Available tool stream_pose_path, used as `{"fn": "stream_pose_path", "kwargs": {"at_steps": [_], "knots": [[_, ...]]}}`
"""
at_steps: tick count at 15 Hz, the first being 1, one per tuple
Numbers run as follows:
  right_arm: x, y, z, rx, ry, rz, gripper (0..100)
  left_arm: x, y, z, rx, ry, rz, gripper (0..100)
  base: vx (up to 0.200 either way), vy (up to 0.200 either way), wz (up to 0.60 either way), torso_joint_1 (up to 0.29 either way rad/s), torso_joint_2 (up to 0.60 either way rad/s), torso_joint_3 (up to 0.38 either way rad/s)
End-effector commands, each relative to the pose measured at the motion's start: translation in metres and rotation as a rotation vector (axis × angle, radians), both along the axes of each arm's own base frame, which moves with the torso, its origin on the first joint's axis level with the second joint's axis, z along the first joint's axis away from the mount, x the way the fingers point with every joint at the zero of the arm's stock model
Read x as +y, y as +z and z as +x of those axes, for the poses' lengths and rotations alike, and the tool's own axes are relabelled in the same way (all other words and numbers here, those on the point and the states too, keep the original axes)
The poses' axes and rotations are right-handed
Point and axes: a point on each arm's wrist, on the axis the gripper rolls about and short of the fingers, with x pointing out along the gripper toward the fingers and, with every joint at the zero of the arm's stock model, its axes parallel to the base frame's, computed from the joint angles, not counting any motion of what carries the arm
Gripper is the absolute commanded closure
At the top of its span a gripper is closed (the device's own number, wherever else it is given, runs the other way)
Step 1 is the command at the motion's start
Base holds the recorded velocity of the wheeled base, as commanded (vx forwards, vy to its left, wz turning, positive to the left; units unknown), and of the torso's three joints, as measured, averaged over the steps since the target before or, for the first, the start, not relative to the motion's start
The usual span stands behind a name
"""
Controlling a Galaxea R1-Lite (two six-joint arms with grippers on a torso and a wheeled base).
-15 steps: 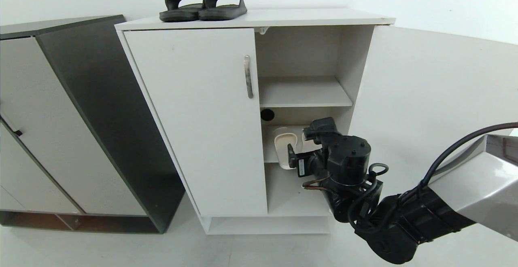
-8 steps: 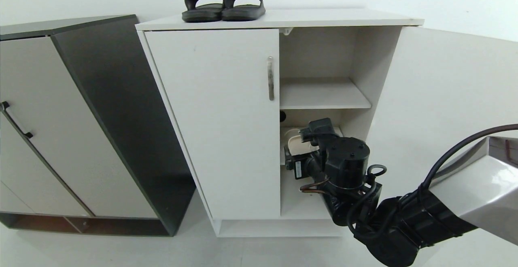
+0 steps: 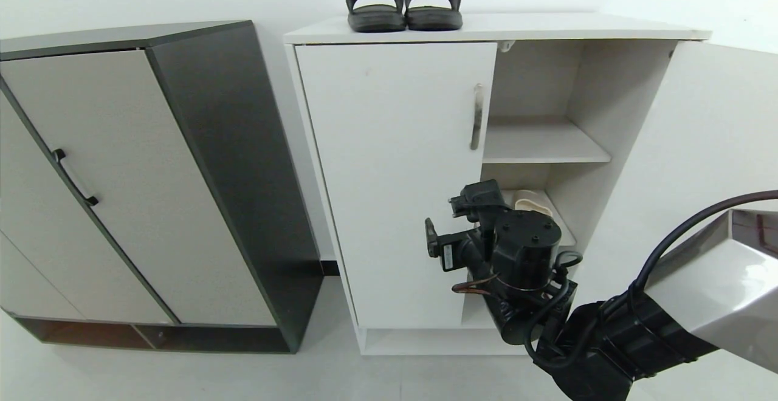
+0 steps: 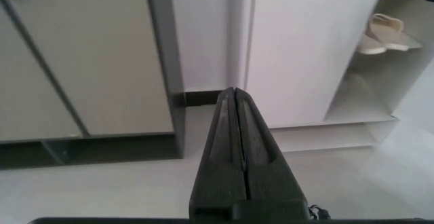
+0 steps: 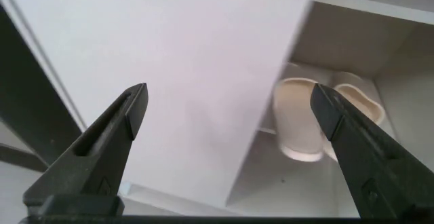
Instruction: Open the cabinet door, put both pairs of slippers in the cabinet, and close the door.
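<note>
Observe right gripper spread wide, empty, facing beige slippers set on the middle shelf: likely delivered. Observe left gripper closed on nothing, idle. Keep door open for black slippers on cabinet top.

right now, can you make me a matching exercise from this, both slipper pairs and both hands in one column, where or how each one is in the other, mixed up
Column one:
1 black slippers
2 cream slippers
3 left hand
4 right hand

Column two:
A open
B on top of the white cabinet
C shut
D inside the white cabinet

Pairs: 1-B, 2-D, 3-C, 4-A
</note>
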Motion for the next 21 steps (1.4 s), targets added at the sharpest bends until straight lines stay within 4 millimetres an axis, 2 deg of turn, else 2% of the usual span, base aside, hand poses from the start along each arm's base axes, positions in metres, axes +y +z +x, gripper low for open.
{"fn": "stream_pose_path", "kwargs": {"at_steps": [1,4,21], "knots": [[0.0004,-0.0013,-0.0005,0.001,0.0,-0.011,0,0.0,0.0,0.0001,0.002,0.0,0.0,100,0.0,0.2,0.0,-0.002,0.0,0.002],[-0.0003,-0.0016,-0.0004,-0.001,0.0,-0.016,0,0.0,0.0,0.0001,0.002,0.0,-0.001,100,0.0,0.2,0.0,0.004,0.0,0.002],[0.0002,-0.004,0.0,0.002,0.002,-0.021,0,0.0,0.0,0.0001,0.002,0.0,-0.003,100,0.0,0.0,0.0,0.0,0.0,0.0]]}}
